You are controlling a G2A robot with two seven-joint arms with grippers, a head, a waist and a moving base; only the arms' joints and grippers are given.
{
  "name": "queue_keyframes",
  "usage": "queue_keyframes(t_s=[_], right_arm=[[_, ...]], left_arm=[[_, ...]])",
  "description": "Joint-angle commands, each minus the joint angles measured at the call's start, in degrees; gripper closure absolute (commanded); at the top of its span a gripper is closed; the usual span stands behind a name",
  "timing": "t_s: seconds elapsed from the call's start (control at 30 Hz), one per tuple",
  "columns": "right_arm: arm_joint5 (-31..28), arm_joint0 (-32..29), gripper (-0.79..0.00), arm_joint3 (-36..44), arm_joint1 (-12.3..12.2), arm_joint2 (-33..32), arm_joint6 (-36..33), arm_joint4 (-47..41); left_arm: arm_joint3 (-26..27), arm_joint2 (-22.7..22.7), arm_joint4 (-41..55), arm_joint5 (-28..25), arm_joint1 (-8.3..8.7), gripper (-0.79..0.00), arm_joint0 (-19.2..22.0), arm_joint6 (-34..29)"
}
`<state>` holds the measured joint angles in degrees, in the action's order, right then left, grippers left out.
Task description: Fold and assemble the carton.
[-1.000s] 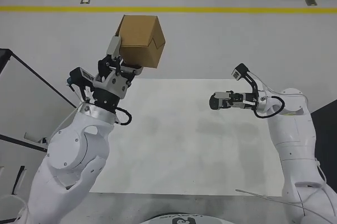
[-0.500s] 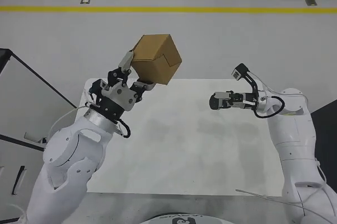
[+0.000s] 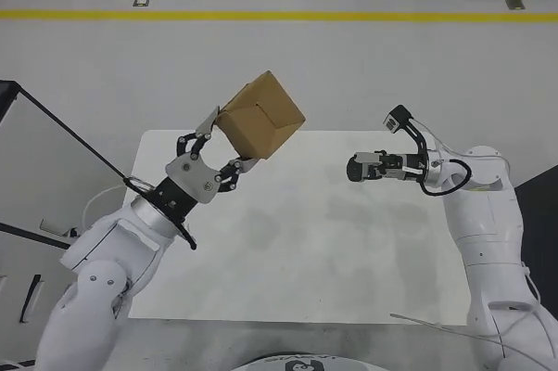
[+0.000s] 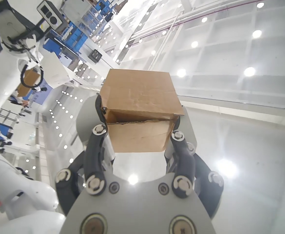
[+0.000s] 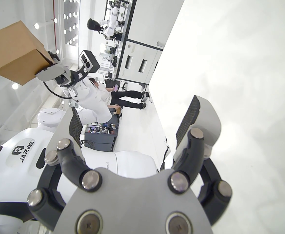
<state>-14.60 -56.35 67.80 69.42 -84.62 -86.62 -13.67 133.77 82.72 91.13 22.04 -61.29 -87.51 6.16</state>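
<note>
Hidden or cut off
The carton (image 3: 260, 114) covers the pad faces of the left end effector (image 3: 227, 141), so the contact is out of sight, as are the carton's underside and far faces. The left arm hides part of the left edge of the bench (image 3: 353, 269); the right wrist view cuts the bench off. From above, the fingers of the right end effector (image 3: 358, 168) are too small to tell apart.

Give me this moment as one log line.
left gripper: shut on carton, held above table | right gripper: open, empty, above table
</note>
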Motion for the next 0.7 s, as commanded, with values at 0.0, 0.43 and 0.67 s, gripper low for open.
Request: queue_keyframes(t_s=[0.0,0.43,0.67], right_arm=[[0.00,0.00,-0.785,0.00,0.00,0.00,0.00,0.00],[0.00,0.00,-0.785,0.00,0.00,0.00,0.00,0.00],[0.00,0.00,-0.785,0.00,0.00,0.00,0.00,0.00]], left_arm=[[0.10,0.10,-1.13,0.06,0.02,0.000,0.12,0.21],[-1.99,0.12,22.13,-1.05,-0.84,0.000,-0.99,4.26],[-3.37,1.12,35.91,-0.89,-1.14,0.000,0.28,7.91]])
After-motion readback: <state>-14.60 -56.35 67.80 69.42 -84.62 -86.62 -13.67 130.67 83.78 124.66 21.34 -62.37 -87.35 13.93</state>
